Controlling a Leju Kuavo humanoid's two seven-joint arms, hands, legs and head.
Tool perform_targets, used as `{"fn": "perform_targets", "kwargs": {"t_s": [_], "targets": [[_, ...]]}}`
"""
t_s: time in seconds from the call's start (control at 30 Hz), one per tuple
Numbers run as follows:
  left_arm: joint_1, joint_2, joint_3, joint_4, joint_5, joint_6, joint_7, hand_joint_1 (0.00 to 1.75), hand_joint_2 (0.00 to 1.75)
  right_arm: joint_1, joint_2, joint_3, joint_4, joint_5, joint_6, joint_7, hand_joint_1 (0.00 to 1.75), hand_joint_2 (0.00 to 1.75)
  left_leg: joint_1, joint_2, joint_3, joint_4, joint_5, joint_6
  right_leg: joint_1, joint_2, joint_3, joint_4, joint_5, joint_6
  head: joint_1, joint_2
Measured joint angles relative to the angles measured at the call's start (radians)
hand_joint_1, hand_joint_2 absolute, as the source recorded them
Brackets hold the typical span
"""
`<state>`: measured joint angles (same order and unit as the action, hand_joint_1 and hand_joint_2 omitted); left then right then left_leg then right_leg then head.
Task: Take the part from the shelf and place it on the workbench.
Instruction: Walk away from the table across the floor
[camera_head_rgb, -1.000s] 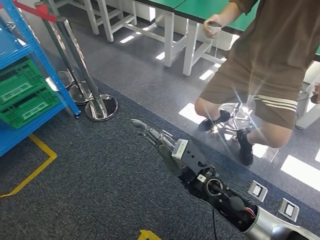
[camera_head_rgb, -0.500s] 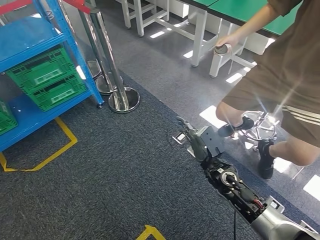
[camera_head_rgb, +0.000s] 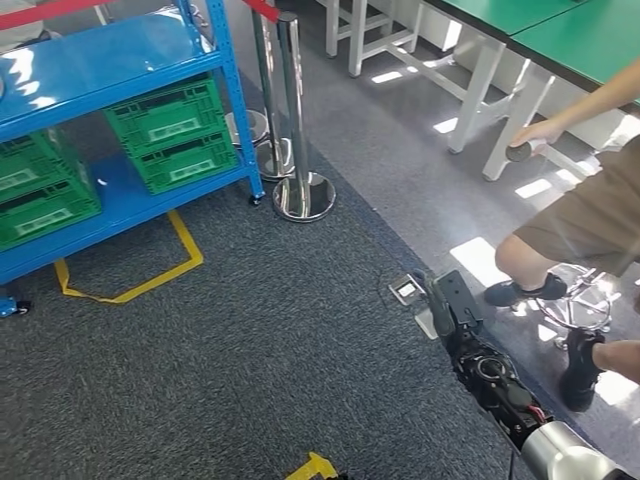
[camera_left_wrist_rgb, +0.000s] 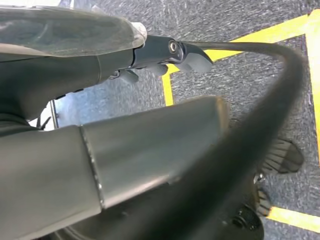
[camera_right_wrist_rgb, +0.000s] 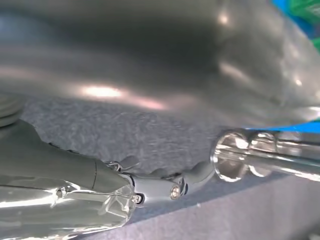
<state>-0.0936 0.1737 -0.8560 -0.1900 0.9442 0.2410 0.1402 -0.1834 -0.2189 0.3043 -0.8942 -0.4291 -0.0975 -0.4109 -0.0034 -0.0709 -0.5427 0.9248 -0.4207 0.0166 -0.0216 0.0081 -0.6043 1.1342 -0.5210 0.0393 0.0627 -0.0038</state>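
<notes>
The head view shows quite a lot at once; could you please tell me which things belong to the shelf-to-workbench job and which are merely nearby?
Belongs to the job:
blue shelf
pale round part on it
green-topped workbench
right hand

Just nearby:
chrome barrier posts
yellow floor tape
floor socket plate
seated person

grey carpet (camera_head_rgb: 249, 330), yellow floor tape (camera_head_rgb: 128, 290), green tables (camera_head_rgb: 573, 30)
</notes>
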Motion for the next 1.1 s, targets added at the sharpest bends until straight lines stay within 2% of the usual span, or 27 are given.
{"fn": "perform_targets", "kwargs": {"t_s": [0.03,0.07,0.1,0.13,0.2,0.23,0.27,0.33,0.37,0.4,0.43,0.47,0.53,0.6,0.63,0.7,0.73,0.77,0.8,0.83,0.87,0.9,0.93,0.97,1.0,1.03,1.1], "targets": [[0.000,0.000,-0.001,0.000,-0.001,-0.001,-0.002,0.00,0.00,-0.003,0.000,-0.006,0.030,-0.001,-0.004,0.002,0.00,0.00,0.001,-0.012,0.001,0.004,-0.004,-0.003,-0.003,0.019,0.028,-0.066,0.031,-0.001,0.001,0.000],[-0.001,0.000,-0.001,0.000,-0.003,-0.002,-0.004,0.00,0.00,-0.004,-0.001,-0.012,0.063,-0.004,-0.006,0.002,0.00,0.00,0.001,-0.024,-0.002,0.011,-0.008,-0.007,-0.006,0.039,0.052,-0.122,0.049,-0.002,0.000,0.000],[-0.002,0.000,-0.002,0.000,-0.005,-0.003,-0.006,0.00,0.00,-0.003,-0.001,-0.019,0.099,-0.008,-0.007,0.001,0.00,0.00,0.002,-0.036,-0.006,0.016,-0.009,-0.012,-0.007,0.056,0.069,-0.155,0.053,-0.004,0.000,0.000],[-0.002,0.000,-0.004,0.000,-0.006,-0.005,-0.007,0.00,0.00,-0.002,-0.002,-0.025,0.136,-0.013,-0.005,-0.001,0.00,0.00,0.004,-0.047,-0.012,0.018,-0.009,-0.017,-0.007,0.064,0.076,-0.164,0.045,-0.008,0.000,0.000],[0.001,0.003,-0.009,0.000,-0.009,-0.009,-0.009,0.00,0.00,-0.001,-0.001,-0.034,0.208,-0.024,0.003,0.000,0.00,0.00,0.006,-0.062,-0.020,0.020,-0.007,-0.028,-0.005,0.049,0.083,-0.168,0.046,-0.018,0.000,0.000],[0.004,0.004,-0.012,0.000,-0.010,-0.010,-0.010,0.00,0.00,0.000,-0.001,-0.038,0.239,-0.029,0.007,0.005,0.00,0.00,0.004,-0.046,-0.025,0.028,-0.012,-0.033,-0.006,0.039,0.086,-0.171,0.048,-0.024,-0.002,0.000],[0.005,0.005,-0.014,0.000,-0.011,-0.010,-0.011,0.00,0.00,0.002,0.000,-0.041,0.269,-0.034,0.009,0.011,0.00,0.00,0.002,-0.021,-0.037,0.053,-0.028,-0.038,-0.008,0.029,0.088,-0.175,0.049,-0.029,-0.007,0.000],[0.001,0.005,-0.017,0.000,-0.011,-0.011,-0.013,0.00,0.00,0.011,0.001,-0.049,0.326,-0.042,0.011,0.032,0.00,0.00,0.001,0.041,-0.095,0.167,-0.085,-0.047,-0.006,0.005,0.092,-0.179,0.049,-0.036,-0.018,0.000],[-0.001,0.005,-0.017,0.000,-0.011,-0.012,-0.014,0.00,0.00,0.018,0.001,-0.053,0.353,-0.046,0.010,0.044,0.00,0.00,0.003,0.055,-0.135,0.241,-0.115,-0.049,-0.005,-0.009,0.093,-0.179,0.047,-0.038,-0.022,0.000],[-0.003,0.004,-0.017,0.000,-0.012,-0.012,-0.014,0.00,0.00,0.025,0.001,-0.056,0.377,-0.049,0.009,0.056,0.00,0.00,0.004,0.061,-0.168,0.299,-0.132,-0.051,-0.003,-0.022,0.093,-0.179,0.046,-0.040,-0.022,0.000],[-0.002,0.004,-0.018,0.000,-0.012,-0.012,-0.015,0.00,0.00,0.030,0.002,-0.058,0.398,-0.052,0.008,0.066,0.00,0.00,0.004,0.064,-0.184,0.324,-0.130,-0.051,-0.002,-0.034,0.094,-0.179,0.044,-0.042,-0.022,0.000],[-0.001,0.003,-0.018,0.000,-0.012,-0.012,-0.014,0.00,0.00,0.034,0.004,-0.059,0.417,-0.053,0.008,0.073,0.00,0.00,0.004,0.066,-0.179,0.308,-0.110,-0.049,-0.001,-0.044,0.096,-0.179,0.042,-0.042,-0.022,0.000],[0.001,0.005,-0.018,0.000,-0.012,-0.012,-0.014,0.00,0.00,0.037,0.007,-0.061,0.448,-0.055,0.007,0.078,0.00,0.00,0.000,0.082,-0.112,0.172,-0.036,-0.036,0.001,-0.059,0.103,-0.180,0.037,-0.041,-0.023,0.000],[-0.003,0.009,-0.018,0.000,-0.012,-0.012,-0.014,0.00,0.00,0.037,0.011,-0.064,0.473,-0.056,0.007,0.084,0.00,0.00,-0.011,0.112,-0.048,0.048,0.006,-0.020,0.006,-0.073,0.108,-0.180,0.031,-0.037,-0.022,0.000],[-0.005,0.010,-0.018,0.000,-0.012,-0.012,-0.015,0.00,0.00,0.037,0.013,-0.065,0.485,-0.056,0.005,0.090,0.00,0.00,-0.015,0.120,-0.036,0.023,0.009,-0.015,0.008,-0.080,0.110,-0.180,0.028,-0.033,-0.022,0.000],[-0.007,0.011,-0.018,0.000,-0.012,-0.013,-0.015,0.00,0.00,0.038,0.016,-0.068,0.508,-0.056,0.002,0.110,0.00,0.00,-0.017,0.106,-0.033,0.015,0.007,-0.009,0.010,-0.095,0.118,-0.184,0.023,-0.024,-0.022,0.000],[-0.005,0.011,-0.018,0.000,-0.012,-0.013,-0.015,0.00,0.00,0.039,0.018,-0.068,0.517,-0.056,0.001,0.121,0.00,0.00,-0.014,0.099,-0.028,0.009,0.009,-0.006,0.009,-0.090,0.120,-0.182,0.018,-0.019,-0.021,0.000],[-0.004,0.011,-0.019,0.000,-0.013,-0.014,-0.015,0.00,0.00,0.040,0.020,-0.069,0.527,-0.056,0.000,0.133,0.00,0.00,-0.010,0.092,-0.022,0.002,0.011,-0.002,0.008,-0.075,0.116,-0.166,0.004,-0.016,-0.020,0.000],[-0.003,0.011,-0.019,0.000,-0.014,-0.015,-0.015,0.00,0.00,0.043,0.020,-0.070,0.537,-0.057,-0.002,0.146,0.00,0.00,-0.006,0.085,-0.016,-0.004,0.013,0.002,0.007,-0.054,0.102,-0.128,-0.020,-0.012,-0.018,0.000],[-0.004,0.010,-0.019,0.000,-0.014,-0.016,-0.016,0.00,0.00,0.048,0.021,-0.070,0.549,-0.059,-0.004,0.158,0.00,0.00,-0.004,0.078,-0.012,-0.007,0.013,0.005,0.005,-0.030,0.074,-0.067,-0.053,-0.010,-0.015,0.000],[-0.005,0.010,-0.019,0.000,-0.015,-0.018,-0.017,0.00,0.00,0.055,0.021,-0.071,0.559,-0.061,-0.006,0.169,0.00,0.00,-0.004,0.069,-0.011,-0.007,0.013,0.008,0.004,-0.017,0.040,0.006,-0.087,-0.009,-0.012,0.000],[-0.006,0.010,-0.020,0.000,-0.016,-0.019,-0.018,0.00,0.00,0.063,0.022,-0.071,0.569,-0.063,-0.007,0.179,0.00,0.00,-0.004,0.058,-0.011,-0.007,0.012,0.009,0.004,-0.013,0.006,0.072,-0.111,-0.007,-0.010,0.000],[-0.006,0.009,-0.021,0.000,-0.016,-0.020,-0.019,0.00,0.00,0.071,0.023,-0.072,0.578,-0.066,-0.007,0.187,0.00,0.00,-0.003,0.047,-0.010,-0.005,0.011,0.009,0.003,-0.011,-0.015,0.109,-0.116,-0.005,-0.008,0.000],[-0.006,0.008,-0.023,0.000,-0.016,-0.020,-0.019,0.00,0.00,0.077,0.024,-0.072,0.585,-0.068,-0.008,0.195,0.00,0.00,-0.003,0.037,-0.009,-0.003,0.010,0.007,0.001,-0.011,-0.017,0.106,-0.100,-0.003,-0.007,0.000],[-0.005,0.008,-0.024,0.000,-0.016,-0.020,-0.018,0.00,0.00,0.082,0.026,-0.072,0.592,-0.070,-0.008,0.202,0.00,0.00,-0.001,0.027,-0.008,0.001,0.007,0.005,-0.002,-0.009,-0.001,0.063,-0.066,0.000,-0.006,0.000],[-0.005,0.007,-0.026,0.000,-0.017,-0.020,-0.017,0.00,0.00,0.084,0.026,-0.072,0.597,-0.072,-0.008,0.208,0.00,0.00,0.001,0.018,-0.008,0.008,0.003,0.000,-0.006,-0.002,0.028,-0.009,-0.025,0.004,-0.005,0.000],[-0.006,0.008,-0.027,0.000,-0.017,-0.020,-0.015,0.00,0.00,0.086,0.030,-0.072,0.608,-0.075,-0.009,0.215,0.00,0.00,0.001,0.003,-0.012,0.025,-0.006,-0.011,-0.013,0.027,0.079,-0.127,0.019,0.007,-0.001,0.000]]}}
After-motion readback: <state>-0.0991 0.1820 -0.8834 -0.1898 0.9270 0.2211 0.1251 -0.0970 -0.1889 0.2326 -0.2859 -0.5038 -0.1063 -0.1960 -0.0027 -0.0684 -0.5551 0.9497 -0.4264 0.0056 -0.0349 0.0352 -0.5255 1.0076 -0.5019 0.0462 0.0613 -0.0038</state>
